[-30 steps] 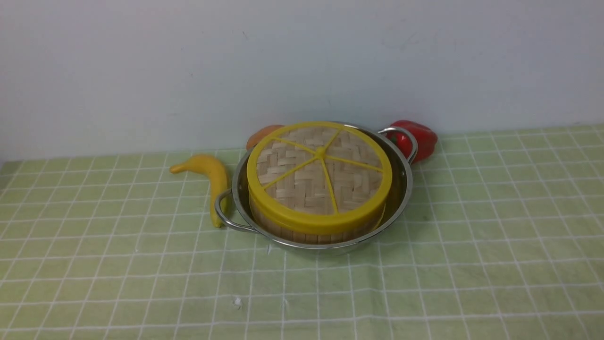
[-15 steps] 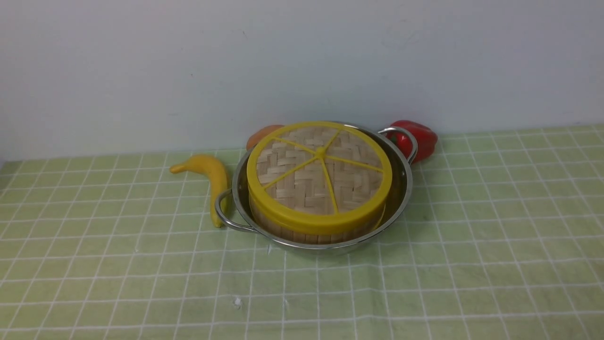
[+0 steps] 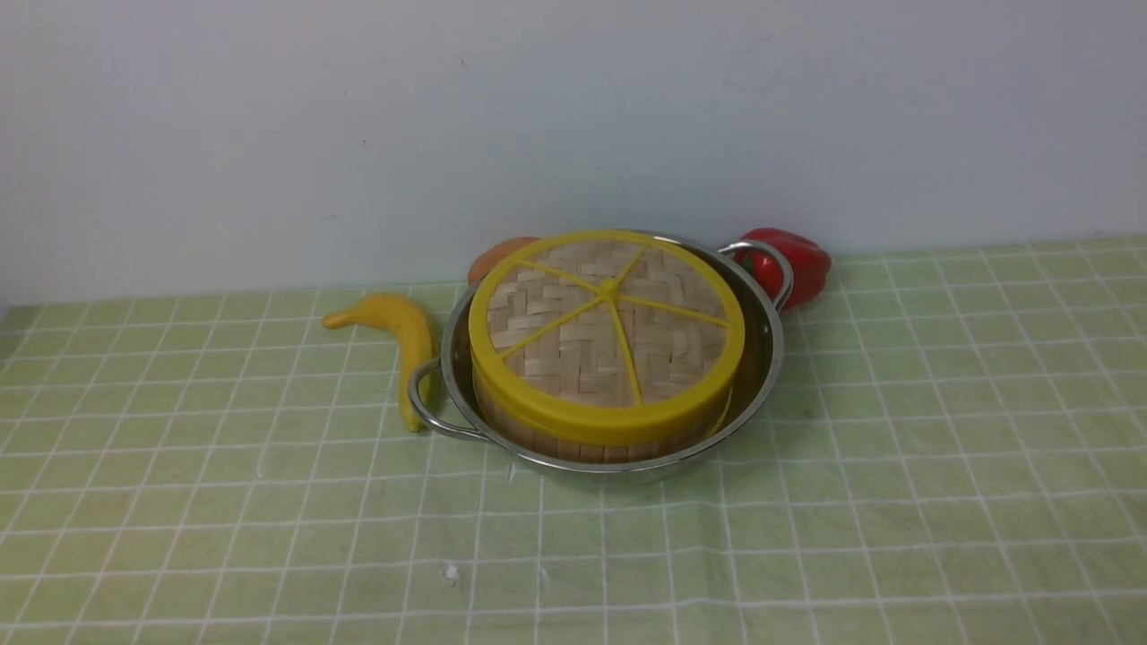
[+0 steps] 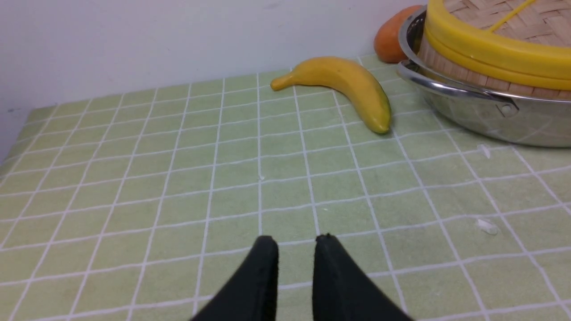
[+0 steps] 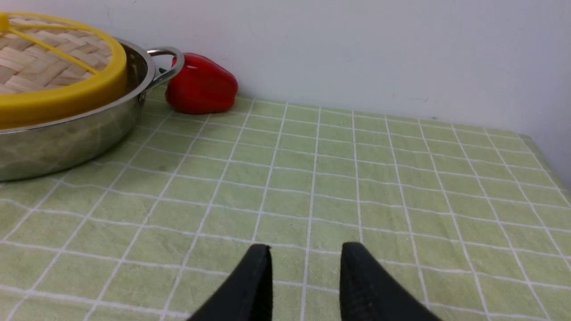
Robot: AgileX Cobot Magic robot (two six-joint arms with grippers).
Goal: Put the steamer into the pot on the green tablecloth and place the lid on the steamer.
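A: Lid (image 3: 607, 327) sits flat on the steamer (image 3: 591, 441), which stands in the pot (image 3: 769, 358) on the green tablecloth (image 3: 896, 502). Where are the claws?

B: Left claw (image 4: 296, 240) and right claw (image 5: 306, 248) are both released, a gap between the tips, grasping nothing, well apart from the pot, which lies between them. Neither looks nearer.

A: Count?

B: One lid, one steamer, one pot, one banana (image 3: 405, 336), one red pepper (image 3: 797, 260), one orange thing (image 3: 497, 255) behind.
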